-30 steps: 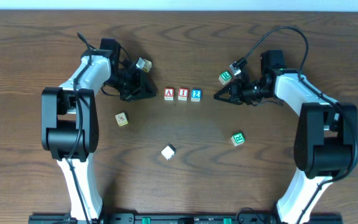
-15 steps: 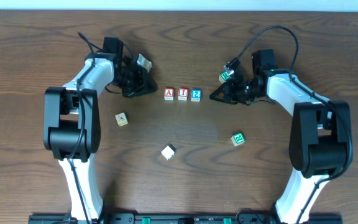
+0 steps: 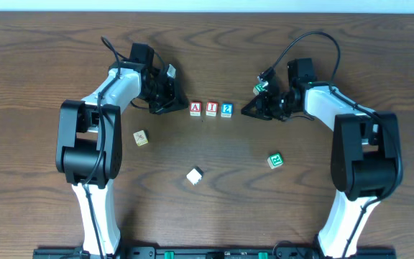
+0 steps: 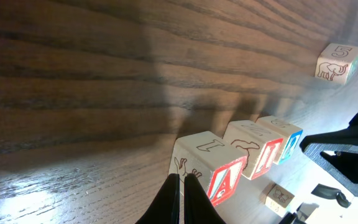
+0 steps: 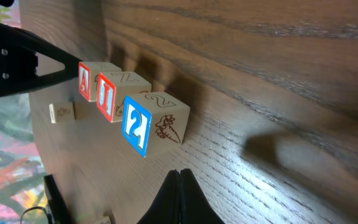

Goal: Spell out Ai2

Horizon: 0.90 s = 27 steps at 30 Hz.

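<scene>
Three white cubes stand in a row on the dark wood: red A (image 3: 195,108), red I (image 3: 211,108), blue 2 (image 3: 226,109). My left gripper (image 3: 187,108) lies low at the row's left end. It is shut and empty, its tips (image 4: 182,178) right against the A cube (image 4: 225,180), touching or nearly so. The I (image 4: 260,158) and 2 (image 4: 289,143) follow behind it. My right gripper (image 3: 244,112) is shut and empty, its tips (image 5: 179,172) a short gap from the 2 cube (image 5: 138,124). Beyond that sit the I (image 5: 107,94) and A (image 5: 84,81).
A green-marked cube (image 3: 259,87) sits by the right wrist and shows an elephant and a 5 (image 4: 339,62). Another green cube (image 3: 275,160), a plain white cube (image 3: 195,175) and a yellow-marked cube (image 3: 141,138) lie nearer the front.
Both shut grippers have slid inward toward the row, the left one rightward up to the A cube, the right one leftward toward the 2 cube. The cubes have not moved.
</scene>
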Each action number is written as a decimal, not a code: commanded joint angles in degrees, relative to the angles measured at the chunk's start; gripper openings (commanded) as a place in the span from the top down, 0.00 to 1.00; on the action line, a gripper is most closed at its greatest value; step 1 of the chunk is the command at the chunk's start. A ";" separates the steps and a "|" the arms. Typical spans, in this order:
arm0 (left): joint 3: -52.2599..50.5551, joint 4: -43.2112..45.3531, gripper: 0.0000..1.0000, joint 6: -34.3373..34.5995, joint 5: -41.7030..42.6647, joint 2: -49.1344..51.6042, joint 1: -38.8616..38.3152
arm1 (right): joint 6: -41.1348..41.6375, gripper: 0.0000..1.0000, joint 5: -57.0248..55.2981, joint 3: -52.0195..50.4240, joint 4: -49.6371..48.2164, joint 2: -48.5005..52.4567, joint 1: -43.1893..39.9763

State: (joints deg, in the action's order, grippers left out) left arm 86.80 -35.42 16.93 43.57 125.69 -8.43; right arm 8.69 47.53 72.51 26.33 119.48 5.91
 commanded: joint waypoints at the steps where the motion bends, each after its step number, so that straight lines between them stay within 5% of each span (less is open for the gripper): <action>1: -0.04 0.13 0.94 1.18 -1.31 -0.46 -0.50 | 0.74 0.99 0.31 -0.24 -0.61 1.20 1.25; 27: -0.07 0.37 0.94 3.50 -4.83 -0.44 -1.88 | 4.61 0.99 -0.59 -0.24 -5.46 2.69 3.50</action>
State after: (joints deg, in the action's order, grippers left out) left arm 86.80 -35.27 19.70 39.62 125.69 -10.20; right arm 12.10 46.59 72.51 21.34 121.67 8.23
